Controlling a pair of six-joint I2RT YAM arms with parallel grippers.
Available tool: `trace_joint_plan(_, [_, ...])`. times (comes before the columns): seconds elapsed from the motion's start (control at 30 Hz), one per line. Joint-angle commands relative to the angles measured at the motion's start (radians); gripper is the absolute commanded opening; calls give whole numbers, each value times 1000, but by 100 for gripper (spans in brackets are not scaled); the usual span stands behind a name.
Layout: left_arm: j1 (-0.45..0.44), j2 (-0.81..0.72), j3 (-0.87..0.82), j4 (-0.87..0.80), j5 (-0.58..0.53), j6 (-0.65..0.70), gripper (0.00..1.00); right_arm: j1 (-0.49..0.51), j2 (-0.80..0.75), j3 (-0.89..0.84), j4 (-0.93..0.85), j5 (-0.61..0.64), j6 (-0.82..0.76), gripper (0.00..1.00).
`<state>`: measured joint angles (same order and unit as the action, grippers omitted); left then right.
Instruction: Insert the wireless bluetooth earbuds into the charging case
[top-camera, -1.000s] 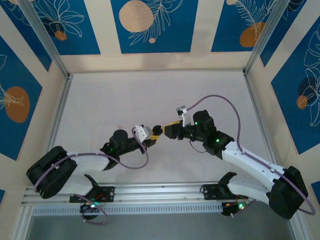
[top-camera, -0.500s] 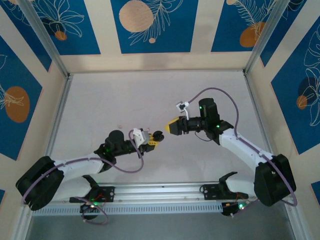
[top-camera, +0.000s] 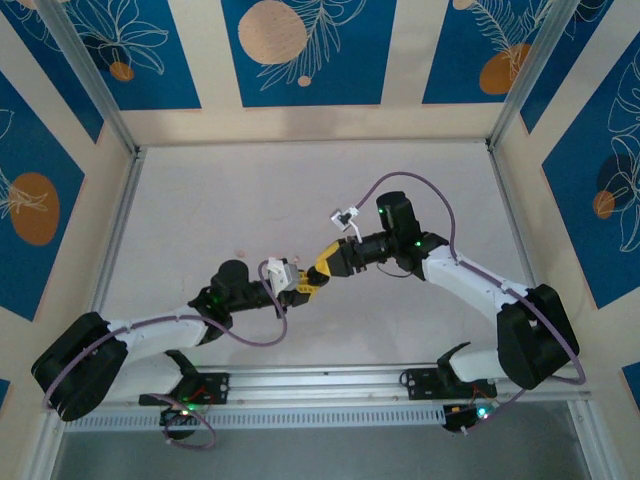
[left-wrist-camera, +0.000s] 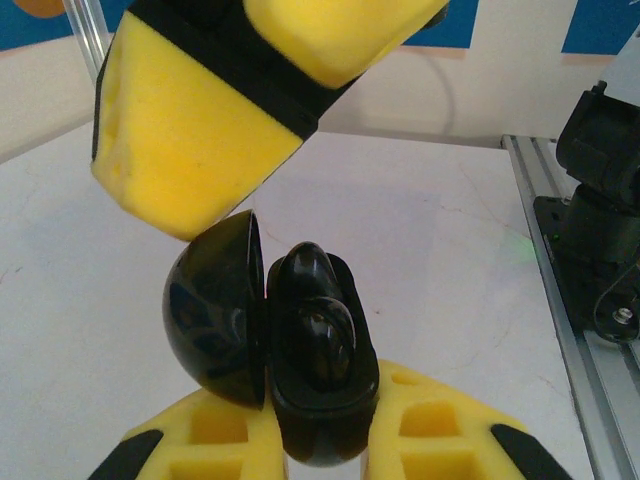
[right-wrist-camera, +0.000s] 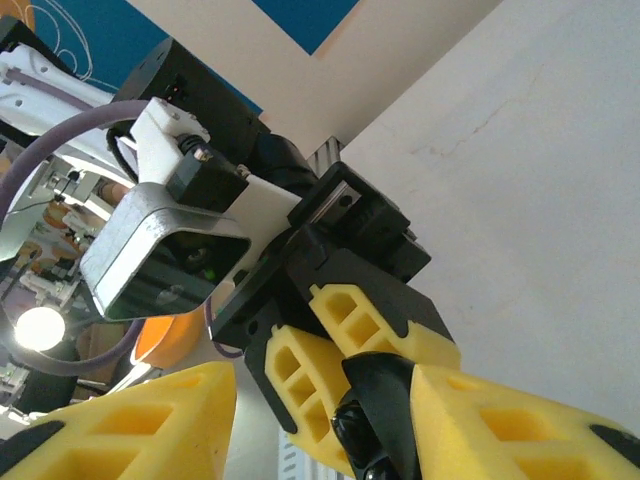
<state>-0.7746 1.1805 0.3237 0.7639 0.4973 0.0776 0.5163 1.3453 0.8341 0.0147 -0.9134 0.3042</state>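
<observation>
Charging case (left-wrist-camera: 300, 410): lid open, clenched in left gripper (left-wrist-camera: 320, 445). Black earbud (left-wrist-camera: 322, 340): apparently seated inside. Pale earbud: none in view. Right gripper (top-camera: 327, 263): fingers straddle the case, grip unclear.

The top external camera sits high above and behind the arm bases, looking down and forward over the whole tabletop (top-camera: 220, 200) from afar. The left wrist camera (right-wrist-camera: 165, 255) looks out along the left gripper (left-wrist-camera: 320, 440), very close over the charging case (left-wrist-camera: 300, 350), with the near-edge rail (left-wrist-camera: 545, 250) at its right. The right wrist camera (top-camera: 346, 215), equally close, looks past the right gripper (right-wrist-camera: 320, 400) back at the left arm's wrist. All three views share the mid-tabletop spot where both grippers meet.
</observation>
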Motion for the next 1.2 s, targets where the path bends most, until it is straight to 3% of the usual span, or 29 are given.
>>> trace_joint_plan(0.0, [-10,-25,31,-19,-15,11,14,4,-30,18,-63,-62,-44,48])
trace_joint_plan(0.27, [-9,-29,38,-43,-66,17,14,-34,-151,-51,-96,-61,-60,46])
trace_joint_plan(0.47, [-11,-7,49,-1,22,8,14,-85,-149,-31,-115,102,-16,51])
trace_joint_plan(0.87, [-9,13,69,6,49,-1,14,16,16,41,-48,-3,-30,52])
trace_joint_plan(1.17, [-9,1,69,-57,-34,8,14,-28,-127,-48,-16,-55,-27,48])
